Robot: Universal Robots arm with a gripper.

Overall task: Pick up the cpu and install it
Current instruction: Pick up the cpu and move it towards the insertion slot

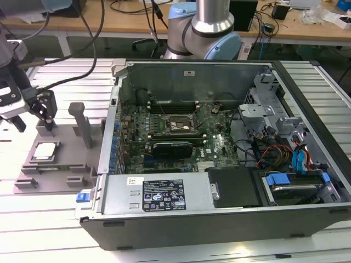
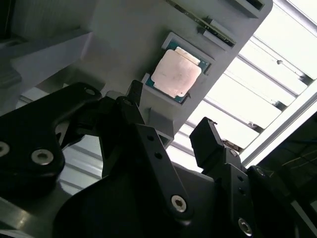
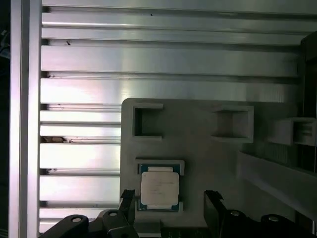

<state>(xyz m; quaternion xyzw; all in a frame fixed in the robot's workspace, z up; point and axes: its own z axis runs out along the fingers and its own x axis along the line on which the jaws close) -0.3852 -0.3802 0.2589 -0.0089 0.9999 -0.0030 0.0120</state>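
The exterior view takes in one open metal case [image 1: 192, 74] with one black socket [image 1: 178, 125] on its board, right beside the grey plastic tray [image 1: 60, 164] on the ribbed metal table [image 1: 44, 211]. Both wrist views show one cpu [image 3: 159, 188], flat, square and silver-topped, lying in the tray's recess. The gripper [image 3: 169, 198] hangs over the tray, its two black fingers [image 3: 213, 206] spread wide and empty.

One cpu [image 3: 159, 188], one tray [image 3: 208, 163], one case [image 1: 219, 226]

Bright light, hard glare.
Ribbed silver aluminium table [image 2: 233, 99] washes white; open grey computer case [image 1: 192, 74] is shadowed inside.
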